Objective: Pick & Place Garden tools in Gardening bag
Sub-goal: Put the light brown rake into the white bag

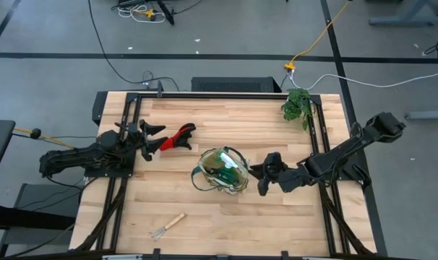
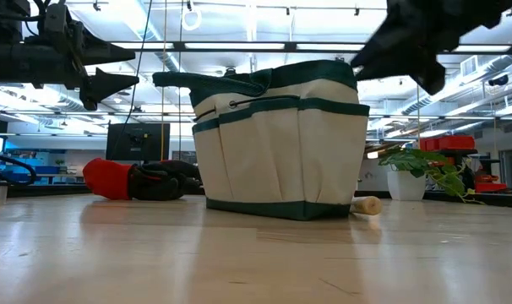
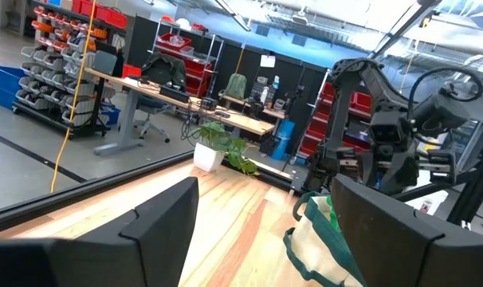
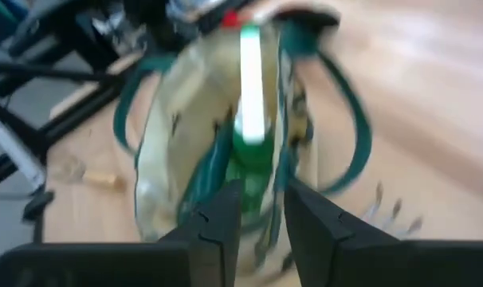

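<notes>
The beige gardening bag (image 1: 220, 171) with green trim stands open in the middle of the table; it also shows in the low view (image 2: 277, 143). A green bottle with a white top (image 4: 249, 119) lies inside it. The red-and-black glove lies on the table left of and beyond the bag. A wooden-handled rake (image 1: 168, 225) lies near the front edge. My left gripper (image 1: 161, 139) is open, raised above the table just left of the red-and-black glove. My right gripper (image 1: 256, 180) is open and empty just right of the bag, pointing at its mouth (image 4: 264, 195). The pruning shears do not show.
A leafy plant in a white pot (image 1: 298, 105) stands at the far right corner. A wooden handle end (image 2: 366, 204) sticks out behind the bag's right side. Black rails (image 1: 129, 115) run along the table's left, right and far sides.
</notes>
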`<state>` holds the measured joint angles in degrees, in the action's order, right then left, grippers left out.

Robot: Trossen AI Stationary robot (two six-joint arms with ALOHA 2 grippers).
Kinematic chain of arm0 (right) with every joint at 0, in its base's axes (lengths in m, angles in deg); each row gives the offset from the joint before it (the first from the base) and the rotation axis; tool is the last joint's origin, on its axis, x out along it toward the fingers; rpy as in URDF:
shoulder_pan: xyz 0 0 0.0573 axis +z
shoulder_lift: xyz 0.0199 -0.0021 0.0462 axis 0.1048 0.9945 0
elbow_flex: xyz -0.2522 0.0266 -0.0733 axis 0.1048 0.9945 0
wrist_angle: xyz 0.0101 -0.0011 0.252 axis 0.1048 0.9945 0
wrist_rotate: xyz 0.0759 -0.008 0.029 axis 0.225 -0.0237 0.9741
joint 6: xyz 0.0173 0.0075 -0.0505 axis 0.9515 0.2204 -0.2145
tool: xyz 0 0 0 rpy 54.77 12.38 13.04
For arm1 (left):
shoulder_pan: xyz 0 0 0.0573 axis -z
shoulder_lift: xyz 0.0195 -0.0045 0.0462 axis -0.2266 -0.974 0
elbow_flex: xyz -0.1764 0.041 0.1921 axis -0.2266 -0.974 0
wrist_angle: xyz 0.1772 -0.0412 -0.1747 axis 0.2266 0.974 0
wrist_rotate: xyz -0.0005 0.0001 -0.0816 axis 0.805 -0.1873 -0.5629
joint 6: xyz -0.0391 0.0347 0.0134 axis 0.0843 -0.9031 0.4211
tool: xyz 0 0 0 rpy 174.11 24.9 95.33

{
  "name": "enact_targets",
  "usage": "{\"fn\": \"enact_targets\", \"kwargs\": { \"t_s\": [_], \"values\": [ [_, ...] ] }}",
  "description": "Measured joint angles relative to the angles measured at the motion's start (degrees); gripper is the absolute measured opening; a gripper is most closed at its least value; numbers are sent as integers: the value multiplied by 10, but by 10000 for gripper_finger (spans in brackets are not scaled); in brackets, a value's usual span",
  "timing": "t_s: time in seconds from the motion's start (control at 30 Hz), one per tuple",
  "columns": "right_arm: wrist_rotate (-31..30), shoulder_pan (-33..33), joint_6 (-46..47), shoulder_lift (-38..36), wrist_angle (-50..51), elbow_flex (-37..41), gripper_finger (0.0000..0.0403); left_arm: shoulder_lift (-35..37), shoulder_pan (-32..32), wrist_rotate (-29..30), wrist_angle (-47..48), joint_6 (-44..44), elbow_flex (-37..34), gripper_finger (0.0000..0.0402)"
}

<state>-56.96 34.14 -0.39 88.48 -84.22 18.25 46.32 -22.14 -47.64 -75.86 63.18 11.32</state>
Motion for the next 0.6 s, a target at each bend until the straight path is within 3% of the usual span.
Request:
{"fn": "enact_targets", "kwargs": {
  "t_s": [0.23,0.6],
  "values": [
    [99,-3,118,-1,99,0,98,0,0,0,0,0,0,291],
    [140,-3,207,44,128,0,98,0,0,0,0,0,0,291]
  ]
}}
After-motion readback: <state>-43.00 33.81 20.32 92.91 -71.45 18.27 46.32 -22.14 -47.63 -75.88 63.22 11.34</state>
